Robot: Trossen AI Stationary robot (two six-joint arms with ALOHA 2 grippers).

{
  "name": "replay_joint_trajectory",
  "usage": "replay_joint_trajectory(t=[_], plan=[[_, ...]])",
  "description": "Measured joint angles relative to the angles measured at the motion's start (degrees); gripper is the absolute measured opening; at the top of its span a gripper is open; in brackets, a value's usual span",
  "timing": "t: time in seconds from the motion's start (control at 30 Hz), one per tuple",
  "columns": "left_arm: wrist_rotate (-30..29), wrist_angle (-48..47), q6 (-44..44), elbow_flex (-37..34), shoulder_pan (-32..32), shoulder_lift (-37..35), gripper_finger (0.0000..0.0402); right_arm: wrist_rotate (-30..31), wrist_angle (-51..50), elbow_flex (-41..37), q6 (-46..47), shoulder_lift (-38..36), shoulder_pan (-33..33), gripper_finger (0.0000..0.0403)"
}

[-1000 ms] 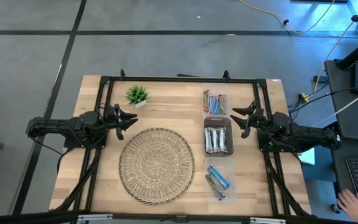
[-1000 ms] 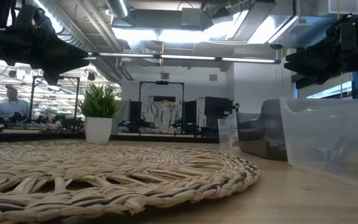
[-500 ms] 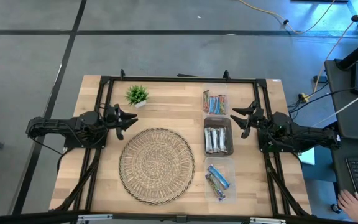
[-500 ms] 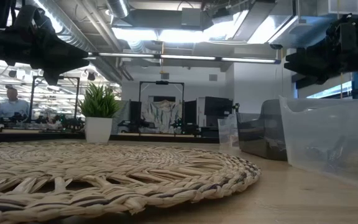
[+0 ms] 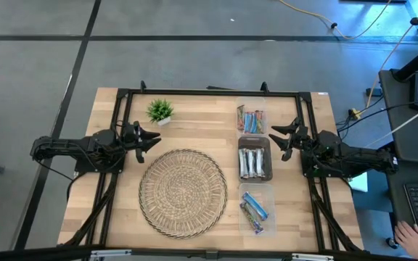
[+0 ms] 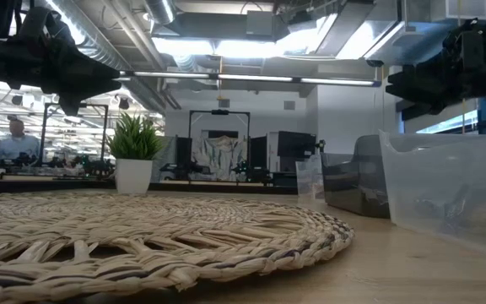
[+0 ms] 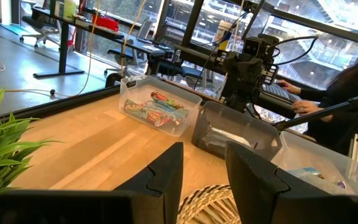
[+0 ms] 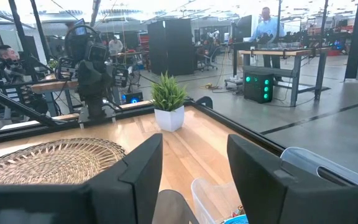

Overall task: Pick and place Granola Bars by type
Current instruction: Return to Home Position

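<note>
The Granola Bars lie in three bins along the table's right side. Green, red, orange and blue ones fill the far clear bin. Silver-white ones are in the dark middle bin, and blue and dark multicoloured ones in the near clear bin. My left gripper hovers level and open over the table's left side, by the woven mat; its fingers have nothing between them. My right gripper hovers level and open just right of the bins, and nothing is between its fingers either.
A round woven mat lies in the table's middle. A small potted plant stands at the far left. A black frame rail runs around the table. A person's hand is at a keyboard beyond the table's right edge.
</note>
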Motion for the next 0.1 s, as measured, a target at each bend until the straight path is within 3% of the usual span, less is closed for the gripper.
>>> replay_joint_trajectory(t=[0.1], plan=[[0.0,0.0,0.0,0.0,0.0,0.0,0.0114,0.0,0.0,0.0,0.0,0.0,0.01,0.0184]])
